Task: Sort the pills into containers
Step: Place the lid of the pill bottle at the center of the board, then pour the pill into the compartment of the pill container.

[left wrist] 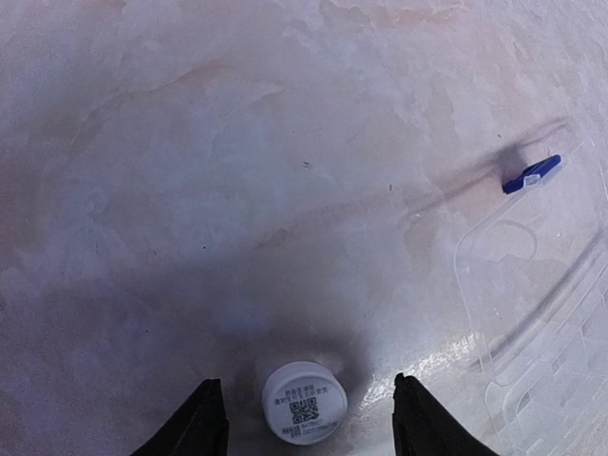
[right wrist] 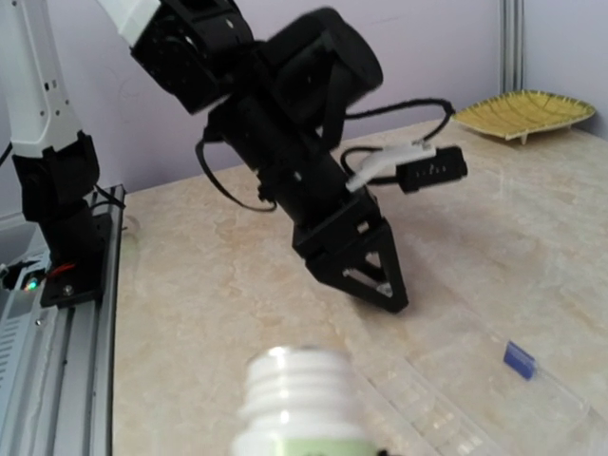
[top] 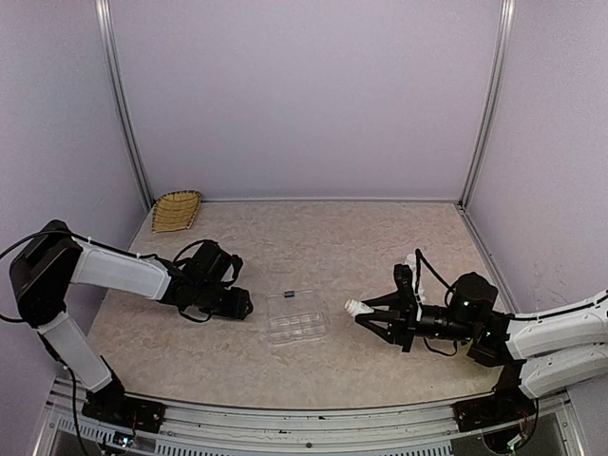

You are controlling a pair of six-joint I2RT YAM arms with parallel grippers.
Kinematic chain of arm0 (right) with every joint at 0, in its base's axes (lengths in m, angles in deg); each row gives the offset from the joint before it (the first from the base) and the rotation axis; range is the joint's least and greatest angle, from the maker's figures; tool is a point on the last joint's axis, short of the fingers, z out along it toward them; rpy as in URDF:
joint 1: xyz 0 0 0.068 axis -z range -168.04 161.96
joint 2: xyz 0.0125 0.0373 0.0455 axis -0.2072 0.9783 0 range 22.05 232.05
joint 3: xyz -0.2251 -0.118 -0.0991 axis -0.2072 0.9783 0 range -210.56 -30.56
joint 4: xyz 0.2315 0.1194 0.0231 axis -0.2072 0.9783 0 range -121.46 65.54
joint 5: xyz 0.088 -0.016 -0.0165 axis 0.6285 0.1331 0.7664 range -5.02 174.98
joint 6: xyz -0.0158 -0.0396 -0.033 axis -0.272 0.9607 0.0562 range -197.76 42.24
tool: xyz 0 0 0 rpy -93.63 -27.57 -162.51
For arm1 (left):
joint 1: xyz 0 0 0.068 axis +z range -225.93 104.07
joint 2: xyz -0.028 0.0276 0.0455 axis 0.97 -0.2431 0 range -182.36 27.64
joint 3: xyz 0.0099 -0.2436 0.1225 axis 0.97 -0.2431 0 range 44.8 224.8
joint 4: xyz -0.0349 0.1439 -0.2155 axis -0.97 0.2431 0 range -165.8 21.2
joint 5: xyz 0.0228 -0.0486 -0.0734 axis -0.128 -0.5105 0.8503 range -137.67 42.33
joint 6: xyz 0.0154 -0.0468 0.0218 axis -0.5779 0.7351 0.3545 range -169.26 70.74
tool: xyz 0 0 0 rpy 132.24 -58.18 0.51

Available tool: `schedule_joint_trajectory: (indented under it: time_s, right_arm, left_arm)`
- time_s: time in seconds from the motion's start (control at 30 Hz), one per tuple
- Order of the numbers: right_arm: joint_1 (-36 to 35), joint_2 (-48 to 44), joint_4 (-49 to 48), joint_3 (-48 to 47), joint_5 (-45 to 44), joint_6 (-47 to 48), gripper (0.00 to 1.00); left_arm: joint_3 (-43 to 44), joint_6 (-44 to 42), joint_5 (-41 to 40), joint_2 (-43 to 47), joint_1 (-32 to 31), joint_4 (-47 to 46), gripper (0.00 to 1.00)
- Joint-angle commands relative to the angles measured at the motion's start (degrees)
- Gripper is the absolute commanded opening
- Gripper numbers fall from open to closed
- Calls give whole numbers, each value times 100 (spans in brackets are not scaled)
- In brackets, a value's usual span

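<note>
Organizer box (top: 296, 317) lies ahead of our right gripper (top: 369, 313), clamping an uncapped bottle (right wrist: 299, 404) to pour; left gripper (top: 241, 304), fingers spread, straddles its cap (left wrist: 304, 402).

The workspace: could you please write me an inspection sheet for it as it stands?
Surface: marbled beige table.
Job's things: clear organizer box lying flat, blue latch; no pills seen.
Clutter: white cap standing on the table; yellow bowl at far-left corner.
Grippers: left gripper open, astride the cap without touching; right gripper shut on uncapped white bottle.
Cables: black cables looped at both wrists.
Surroundings: lilac walls, metal corner posts.
</note>
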Motion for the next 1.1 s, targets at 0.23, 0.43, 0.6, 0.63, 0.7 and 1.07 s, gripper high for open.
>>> schedule_joint_trajectory:
  time_s: [0.23,0.43,0.6,0.63,0.7,1.07]
  right_arm:
    - [4,1186,-1375,115,-159,-90,15]
    - [13,2173,-1992,-9,-313,-107,14]
    - [24,2948,-2469,-172,-324,-166,14]
    - [22,3062,-2568,-186,-341,-184,14]
    - [37,3291,-2681,-252,-356,-226,14]
    - [81,4036,-2885,-451,-321,-314,14]
  left_arm:
    - [13,106,65,645,-22,202,78]
    - [13,150,38,798,-137,209,88]
    - [-4,179,19,815,-196,185,92]
    - [-6,178,28,822,-213,184,92]
    - [4,173,37,827,-247,171,93]
    - [74,151,-112,911,-495,55,99]
